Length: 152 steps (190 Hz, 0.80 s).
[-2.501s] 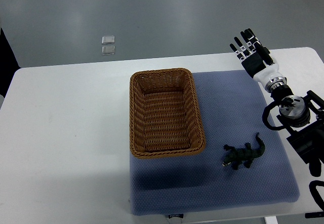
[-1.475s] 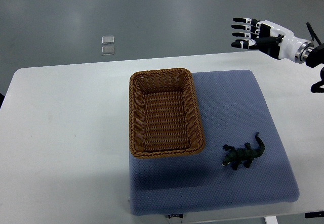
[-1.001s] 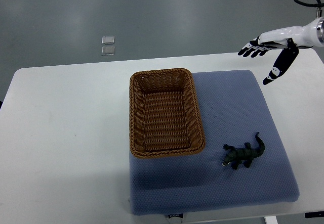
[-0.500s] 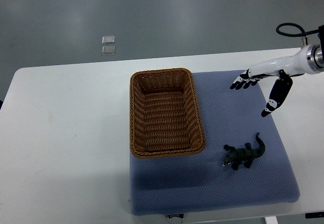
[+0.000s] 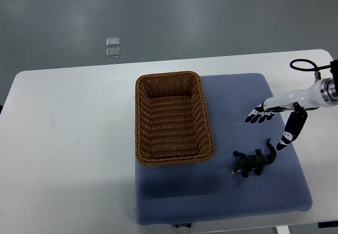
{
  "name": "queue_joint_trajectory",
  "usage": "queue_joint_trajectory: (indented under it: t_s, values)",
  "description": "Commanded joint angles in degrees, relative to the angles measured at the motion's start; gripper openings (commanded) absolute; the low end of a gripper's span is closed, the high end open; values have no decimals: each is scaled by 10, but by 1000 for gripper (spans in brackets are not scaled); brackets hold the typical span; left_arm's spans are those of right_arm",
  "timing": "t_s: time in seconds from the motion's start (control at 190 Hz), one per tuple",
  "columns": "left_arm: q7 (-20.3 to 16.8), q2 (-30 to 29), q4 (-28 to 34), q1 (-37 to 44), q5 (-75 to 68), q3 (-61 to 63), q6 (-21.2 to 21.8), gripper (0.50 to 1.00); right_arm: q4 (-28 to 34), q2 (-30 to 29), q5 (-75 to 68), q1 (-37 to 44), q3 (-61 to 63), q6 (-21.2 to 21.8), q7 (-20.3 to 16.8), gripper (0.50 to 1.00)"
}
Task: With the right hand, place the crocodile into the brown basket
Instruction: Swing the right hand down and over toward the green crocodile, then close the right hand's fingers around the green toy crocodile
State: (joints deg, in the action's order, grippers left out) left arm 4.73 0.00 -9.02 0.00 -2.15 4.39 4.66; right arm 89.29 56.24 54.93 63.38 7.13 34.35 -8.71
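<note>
Empty fingers spread wide, the right hand hangs just beyond the toy crocodile, which lies diagonally near the blue pad's front-right corner, tail nearest the hand.

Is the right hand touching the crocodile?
Cannot tell. In the top view the thumb of the open right hand ends right beside the tail of the crocodile; this steep view shows neither gap nor contact plainly.

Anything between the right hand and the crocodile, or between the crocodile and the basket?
Nothing visible. The open right hand is close beside the crocodile, and only bare blue mat lies between the crocodile and the brown basket, whose wall must be cleared.
</note>
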Motion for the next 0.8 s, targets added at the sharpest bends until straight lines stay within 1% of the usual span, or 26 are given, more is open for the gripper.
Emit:
queue_joint_trajectory:
  t_s: [0.0,0.142,0.2,0.29,0.4,0.616,0.795]
  values:
    - [0,0,1,0,0,0,0,1000,0,-2,0,-34,25,-10,13,926]
    - [0,0,1,0,0,0,0,1000,-1,-6,1,-56,32,-40,19,926]
    - [0,0,1,0,0,0,0,1000,-1,-8,3,-68,32,-53,27,926]
    - [0,0,1,0,0,-1,0,1000,-1,-10,5,-82,33,-60,35,926]
    - [-1,0,1,0,0,-1,1,1000,-2,-13,7,-98,34,-67,36,926]
    - [0,0,1,0,0,-1,0,1000,-5,-25,11,-128,40,-92,43,924]
    - [0,0,3,0,0,-1,0,1000,-10,-29,27,-162,61,-94,44,924]
